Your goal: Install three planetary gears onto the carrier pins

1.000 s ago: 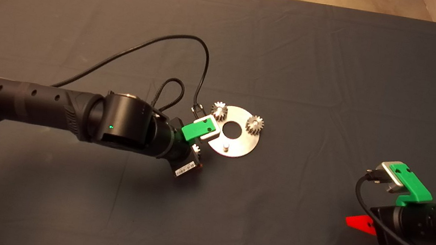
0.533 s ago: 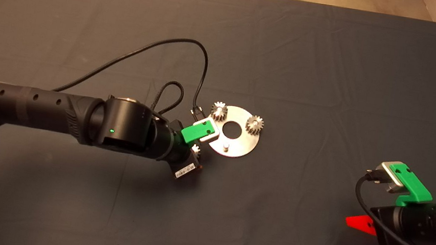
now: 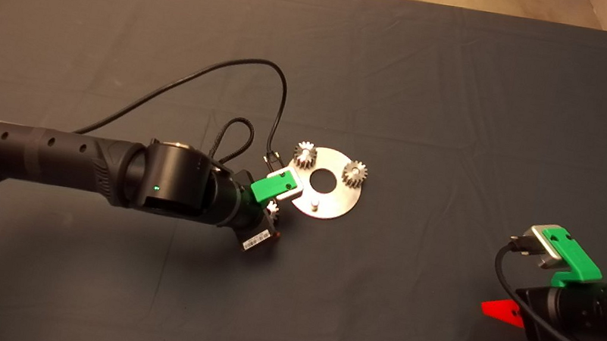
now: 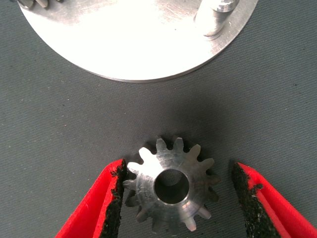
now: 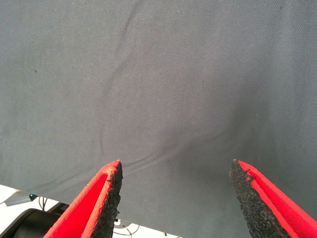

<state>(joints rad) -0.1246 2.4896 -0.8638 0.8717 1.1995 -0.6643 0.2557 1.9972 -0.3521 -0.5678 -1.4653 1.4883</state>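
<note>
A dark mat covers the table. At its near right edge the right gripper waits with fingers spread over bare cloth. Further in, the left gripper straddles the third gear, lying flat just off the disc — fingers spread, one pad touching its teeth. One carrier pin stands bare; beyond it the two seated gears sit on theirs.

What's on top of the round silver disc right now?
Two planetary gears sit on carrier pins of the disc; the third pin is bare. The left gripper partly covers the disc's near-left edge.
</note>
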